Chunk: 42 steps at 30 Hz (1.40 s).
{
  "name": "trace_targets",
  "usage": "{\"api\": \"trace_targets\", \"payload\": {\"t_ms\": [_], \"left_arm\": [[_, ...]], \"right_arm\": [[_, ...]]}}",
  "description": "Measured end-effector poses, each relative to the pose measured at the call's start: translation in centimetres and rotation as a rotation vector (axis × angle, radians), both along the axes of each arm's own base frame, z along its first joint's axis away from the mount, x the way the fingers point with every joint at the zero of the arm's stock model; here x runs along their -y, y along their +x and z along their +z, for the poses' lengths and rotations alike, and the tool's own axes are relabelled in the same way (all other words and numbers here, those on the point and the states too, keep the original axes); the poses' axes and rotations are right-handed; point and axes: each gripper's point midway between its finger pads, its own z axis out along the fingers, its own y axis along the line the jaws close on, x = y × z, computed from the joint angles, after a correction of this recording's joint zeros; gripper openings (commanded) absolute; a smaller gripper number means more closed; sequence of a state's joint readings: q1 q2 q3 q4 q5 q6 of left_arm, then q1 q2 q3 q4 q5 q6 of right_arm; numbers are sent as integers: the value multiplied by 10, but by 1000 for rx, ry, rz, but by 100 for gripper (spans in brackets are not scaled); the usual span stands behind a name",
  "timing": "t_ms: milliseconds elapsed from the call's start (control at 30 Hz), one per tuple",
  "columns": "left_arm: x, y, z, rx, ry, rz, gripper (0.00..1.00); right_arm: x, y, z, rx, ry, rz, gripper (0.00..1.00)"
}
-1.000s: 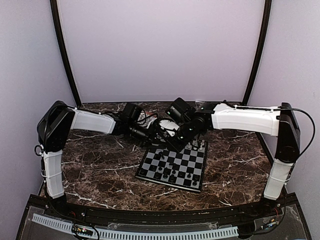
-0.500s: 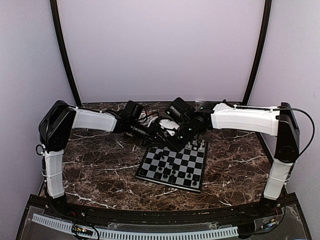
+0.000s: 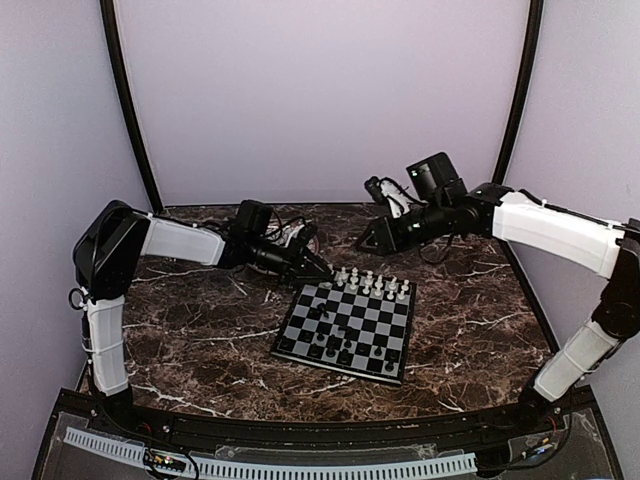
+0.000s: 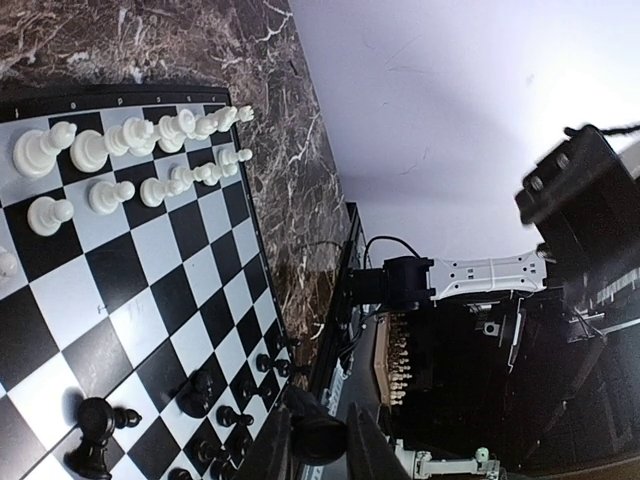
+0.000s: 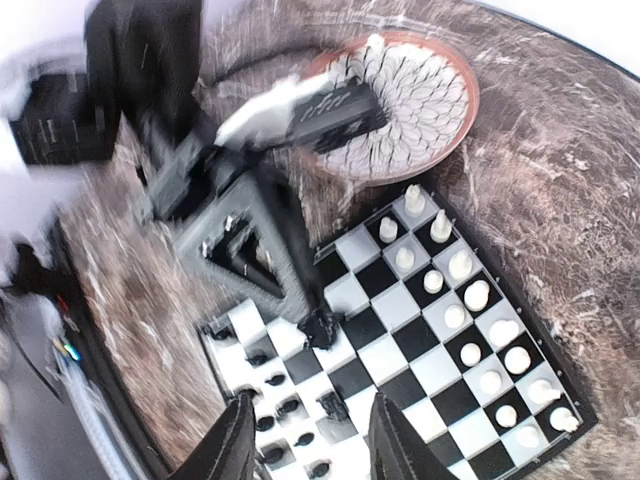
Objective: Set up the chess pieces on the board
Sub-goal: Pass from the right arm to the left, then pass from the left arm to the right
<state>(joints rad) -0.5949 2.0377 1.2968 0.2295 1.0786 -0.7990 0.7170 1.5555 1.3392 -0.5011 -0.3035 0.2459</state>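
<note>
- On the table [image 3: 200,330], in front of both arm bases: the board [image 3: 375,325], lying flat and turned slightly askew.
- Along the board's far edge: white pieces [image 3: 372,284], upright in two ranks (the inner rank looks the shorter in the left wrist view, though the exact count is hard to read).
- Along the board's near edge: black pieces [image 3: 325,350], fewer and more loosely spread, some standing a row or two in from that edge.
- Over the board's far-left part: the left tool [image 3: 318,272], reaching in low from the board's left side.
- Pinched between its fingers [image 4: 272,448]: one black piece [image 5: 321,328], above the squares by the board's left edge, between the white group and the black group; cannot tell whether its base touches the board.
- Beyond the board's far edge and raised well above it: the right tool [image 3: 372,238], tilted down toward the board.
- Partly open, with nothing between the fingers [image 5: 238,440]; only board squares and black pieces visible through the gap in the right wrist view.
- Just beyond the board's far-left corner: a round plate [image 5: 465,90] with a brown rim and a white pattern, partly covered by the left arm.
</note>
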Motion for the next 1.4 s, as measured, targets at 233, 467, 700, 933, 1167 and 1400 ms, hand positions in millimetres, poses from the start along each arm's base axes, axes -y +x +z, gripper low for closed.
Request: {"api": "trace_targets", "payload": {"t_ms": [233,467,700,933,1167,1400], "left_arm": [[1,5,31,102,-95,34,20],[4,16,53,194,-159,71,20],[6,23,64,231,-192,104,20],[7,27,73,248,-217,116,20],[8,28,78,256,-237,120,21],[11,27,82,266,-252,107,21]], "right_arm": [[21,33,-15,-262,298,-136,41],[-4,29,-37,-534,433,-72,43],[-13,22,-28,-667,568,-21,45],[-18,23,-25,-716,609,12,45],[-23,26,-31,-774,638,14,43],[-25,28,-19,-802,725,36,33]]}}
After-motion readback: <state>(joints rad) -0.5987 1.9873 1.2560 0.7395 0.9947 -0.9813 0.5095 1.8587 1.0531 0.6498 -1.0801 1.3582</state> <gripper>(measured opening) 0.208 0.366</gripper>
